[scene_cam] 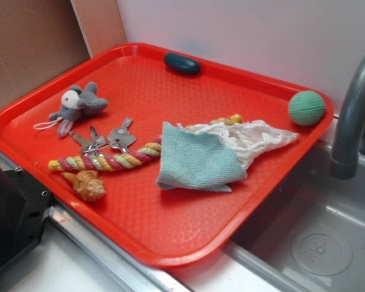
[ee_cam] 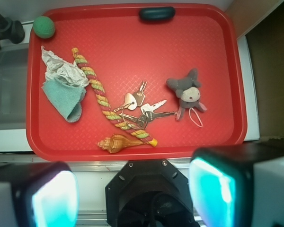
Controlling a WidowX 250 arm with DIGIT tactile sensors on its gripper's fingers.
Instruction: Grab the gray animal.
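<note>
Gripper (ee_cam: 132, 194) stands wide open and empty, high above the red tray's (scene_cam: 170, 243) near edge. Gray animal (scene_cam: 78, 106) lies on the tray, apparently untouched, near the keys (scene_cam: 106, 141), well apart from the seashell (scene_cam: 86, 184).

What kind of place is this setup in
Probably a kitchen-style counter by a sink, possibly a toy one. A gray faucet arches over a sink basin with a round drain, and a red tray of small objects sits on the counter beside it.
</note>
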